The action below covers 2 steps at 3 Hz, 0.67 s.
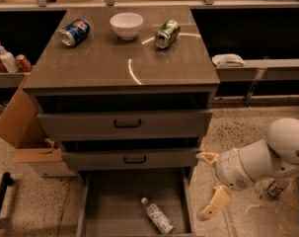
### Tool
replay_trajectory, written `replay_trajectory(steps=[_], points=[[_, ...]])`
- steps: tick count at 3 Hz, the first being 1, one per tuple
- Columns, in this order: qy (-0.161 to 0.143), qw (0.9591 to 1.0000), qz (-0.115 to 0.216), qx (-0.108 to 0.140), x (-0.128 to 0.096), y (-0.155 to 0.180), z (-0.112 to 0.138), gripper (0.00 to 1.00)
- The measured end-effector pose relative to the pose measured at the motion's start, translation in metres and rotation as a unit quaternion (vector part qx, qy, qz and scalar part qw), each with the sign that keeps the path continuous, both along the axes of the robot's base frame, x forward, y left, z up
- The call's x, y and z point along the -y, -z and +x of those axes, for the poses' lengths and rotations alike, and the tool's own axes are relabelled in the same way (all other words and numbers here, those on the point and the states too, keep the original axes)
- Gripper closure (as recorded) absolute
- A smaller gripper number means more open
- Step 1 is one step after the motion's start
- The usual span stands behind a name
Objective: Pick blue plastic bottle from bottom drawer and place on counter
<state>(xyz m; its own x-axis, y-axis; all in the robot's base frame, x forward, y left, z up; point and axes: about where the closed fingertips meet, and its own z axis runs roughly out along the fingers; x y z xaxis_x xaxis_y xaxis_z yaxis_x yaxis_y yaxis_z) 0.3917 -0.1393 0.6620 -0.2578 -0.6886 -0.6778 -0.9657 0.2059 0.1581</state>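
The blue plastic bottle (157,217), clear with a white cap, lies on its side on the grey floor of the open bottom drawer (109,204), right of its middle. My gripper (208,181) hangs to the right of the drawer, outside its right wall and a little above it, on a white arm reaching in from the right. Its two cream fingers (216,202) stand apart and hold nothing. The counter (119,63) tops the cabinet, above the two upper drawers.
On the counter lie a blue soda can (74,32), a white bowl (126,24) and a green can (167,33). A cardboard box (18,120) stands left of the cabinet. The shelf at left holds a pump bottle (6,58). A white cloth (228,59) lies at right.
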Motion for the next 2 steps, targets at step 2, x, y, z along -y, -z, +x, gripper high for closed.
replay_trajectory(steps=[2], points=[[-0.001, 0.9999, 0.015, 0.006, -0.002, 0.012, 0.003, 0.0]])
